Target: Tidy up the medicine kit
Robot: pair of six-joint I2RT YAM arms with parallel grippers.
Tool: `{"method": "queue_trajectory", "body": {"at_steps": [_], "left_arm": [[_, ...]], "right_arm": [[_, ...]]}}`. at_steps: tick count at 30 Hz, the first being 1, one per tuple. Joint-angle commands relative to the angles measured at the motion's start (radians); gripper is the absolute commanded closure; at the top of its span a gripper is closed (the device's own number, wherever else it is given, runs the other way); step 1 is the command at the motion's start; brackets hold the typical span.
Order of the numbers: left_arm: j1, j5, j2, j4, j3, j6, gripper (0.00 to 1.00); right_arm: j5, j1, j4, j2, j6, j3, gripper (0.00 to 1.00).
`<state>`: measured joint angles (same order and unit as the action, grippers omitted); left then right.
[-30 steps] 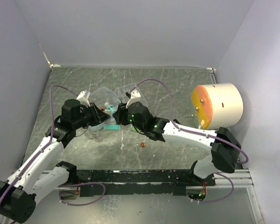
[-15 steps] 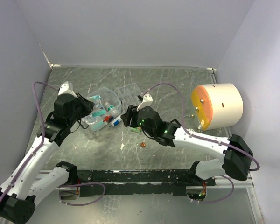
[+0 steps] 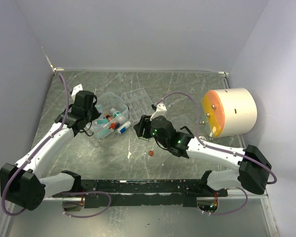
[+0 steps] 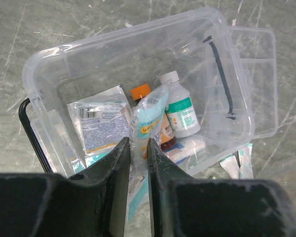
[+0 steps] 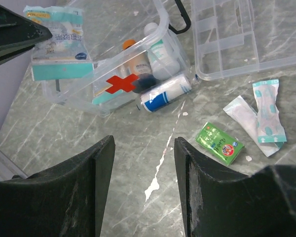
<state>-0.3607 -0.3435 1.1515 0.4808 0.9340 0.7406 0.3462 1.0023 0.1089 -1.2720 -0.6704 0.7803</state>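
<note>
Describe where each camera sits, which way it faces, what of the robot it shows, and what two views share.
Top external: above and behind the arms, looking down on the grey marbled table; both arms, left pincer and right pincer show.
Left wrist: looks down into the clear plastic red-cross box; left pincer grips a teal-and-white plastic packet.
Right wrist: looks down at the box's side; open right pincer shows.
Both wrist views share the box and packet.

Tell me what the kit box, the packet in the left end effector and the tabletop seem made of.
The kit box: clear glossy plastic, contents show through. The packet: thin shiny film, probably plastic, crinkled with glare. The tabletop: grey-green marbled surface, stone or laminate; can't tell.
</note>
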Motion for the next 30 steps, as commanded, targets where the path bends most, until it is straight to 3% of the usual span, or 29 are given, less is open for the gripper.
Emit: {"method": "queue_trajectory", "body": {"at_steps": [1, 7, 19, 30], "left_arm": [[0.006, -0.05, 0.039, -0.022, 0.011, -0.003, 0.72], [0.009, -0.072, 0.146, -0.085, -0.009, -0.015, 0.72], [0.011, -0.056, 0.246, -0.05, 0.002, 0.017, 0.72], [0.011, -0.135, 0.244, 0.054, -0.008, 0.055, 0.62]], "right_arm": [[-0.018, -0.026, 0.029, 0.021, -0.013, -0.023, 0.49], [-0.036, -0.041, 0.036, 0.031, -0.021, -0.042, 0.49], [-0.045, -0.047, 0.044, 0.032, -0.028, -0.056, 0.5], [-0.052, -0.048, 0.05, 0.027, -0.035, -0.062, 0.5]]}}
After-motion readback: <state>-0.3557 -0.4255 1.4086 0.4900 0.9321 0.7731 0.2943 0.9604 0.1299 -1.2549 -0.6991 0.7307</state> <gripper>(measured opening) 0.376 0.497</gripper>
